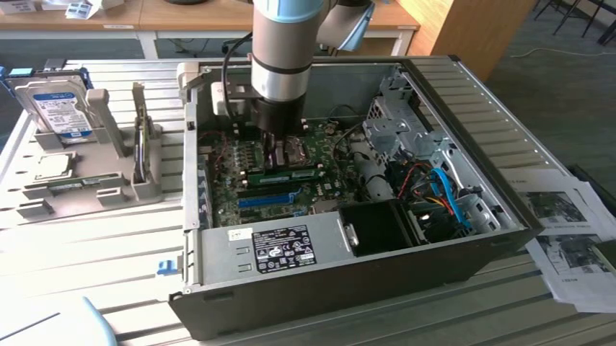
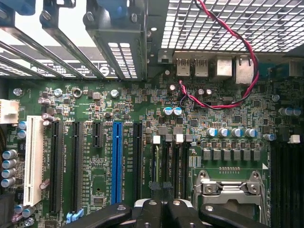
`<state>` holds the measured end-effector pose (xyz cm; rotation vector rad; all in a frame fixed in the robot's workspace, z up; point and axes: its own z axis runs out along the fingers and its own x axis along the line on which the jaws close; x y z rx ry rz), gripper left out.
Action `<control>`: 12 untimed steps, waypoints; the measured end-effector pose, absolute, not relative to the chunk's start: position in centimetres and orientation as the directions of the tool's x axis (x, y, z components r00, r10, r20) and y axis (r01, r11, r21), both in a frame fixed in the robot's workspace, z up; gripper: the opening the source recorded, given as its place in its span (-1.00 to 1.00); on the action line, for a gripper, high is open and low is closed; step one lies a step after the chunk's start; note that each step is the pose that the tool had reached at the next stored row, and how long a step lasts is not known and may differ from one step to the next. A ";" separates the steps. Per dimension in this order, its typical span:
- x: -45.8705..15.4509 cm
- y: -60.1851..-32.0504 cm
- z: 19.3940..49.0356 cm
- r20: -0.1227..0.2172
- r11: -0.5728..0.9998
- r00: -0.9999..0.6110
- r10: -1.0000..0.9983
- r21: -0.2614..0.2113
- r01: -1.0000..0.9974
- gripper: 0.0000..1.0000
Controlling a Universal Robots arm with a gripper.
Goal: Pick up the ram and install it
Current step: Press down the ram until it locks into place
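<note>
Arm: reaches straight down into the open computer case (image 1: 462, 245).
End effector (image 2: 161, 209): pressed together, low over the motherboard (image 2: 228, 118).
Ram (image 1: 287, 174): green stick lying in the motherboard's slots — just beside the end effector.

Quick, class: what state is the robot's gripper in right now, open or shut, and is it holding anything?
Gripper: shut, low over the motherboard inside the computer case; it holds nothing.

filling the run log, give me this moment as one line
hand: shut, low over board inside case | ram: lying on board beside hand | blue slot: empty
</note>
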<state>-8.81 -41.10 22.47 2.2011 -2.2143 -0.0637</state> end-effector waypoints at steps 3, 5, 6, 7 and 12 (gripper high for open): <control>-8.8 -41.1 22.4 -0.015 0.006 -0.006 -1.000 0.042 -0.999 -0.81; -8.8 -41.1 22.4 -0.015 0.006 -0.006 -1.000 0.042 -0.999 -0.81; -8.8 -41.1 22.4 -0.015 0.006 -0.006 -1.000 0.042 -0.999 -0.81; -8.8 -41.1 22.4 -0.016 0.006 -0.006 -1.000 0.042 -0.999 -0.81; -8.8 -41.1 22.2 -0.016 0.006 -0.006 -1.000 0.042 -0.999 -0.81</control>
